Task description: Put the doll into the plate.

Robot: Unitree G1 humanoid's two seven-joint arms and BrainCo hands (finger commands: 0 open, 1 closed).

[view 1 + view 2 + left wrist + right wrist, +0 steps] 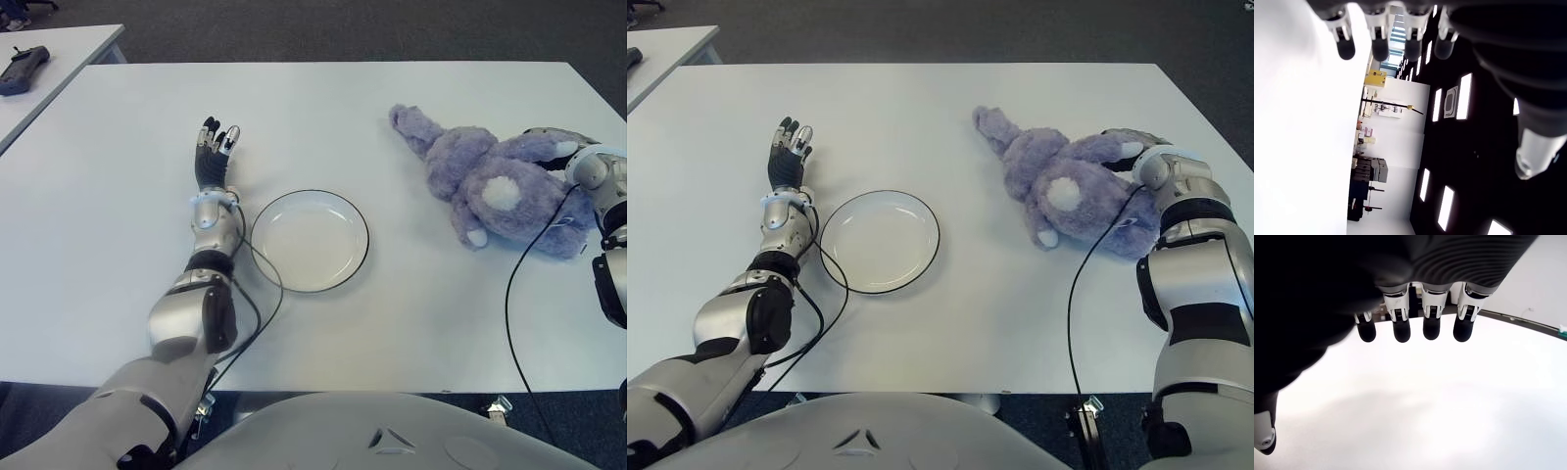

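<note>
White table (411,333) seen from the robot's head, with the plate as landmark. Nearest the robot, the left forearm runs up from the near table edge along the plate's left side, trailed by a thin black cable (257,313) that loops on the table just left of the plate. The plate (310,240), white with a dark rim and nothing in it, lies flat a little left of the table's centre. The left hand (215,157) shows beyond and to the left of the plate, fingers extended and holding nothing; its wrist view shows four straight fingertips (1380,49) and the thumb apart, with only bare white surface on one side. To the right of the plate and well apart from it lies the doll (495,186), a purple plush animal with white patches, stretched on the table with one limb pointing toward the far side. The right hand (1136,157) shows at the doll's right end, against the plush; its wrist view shows four fingertips (1400,330) held straight and side by side over bare white table, nothing between them and the thumb, so the doll is not grasped. Farthest left, a second white table (59,49) carries a dark device (22,69)
</note>
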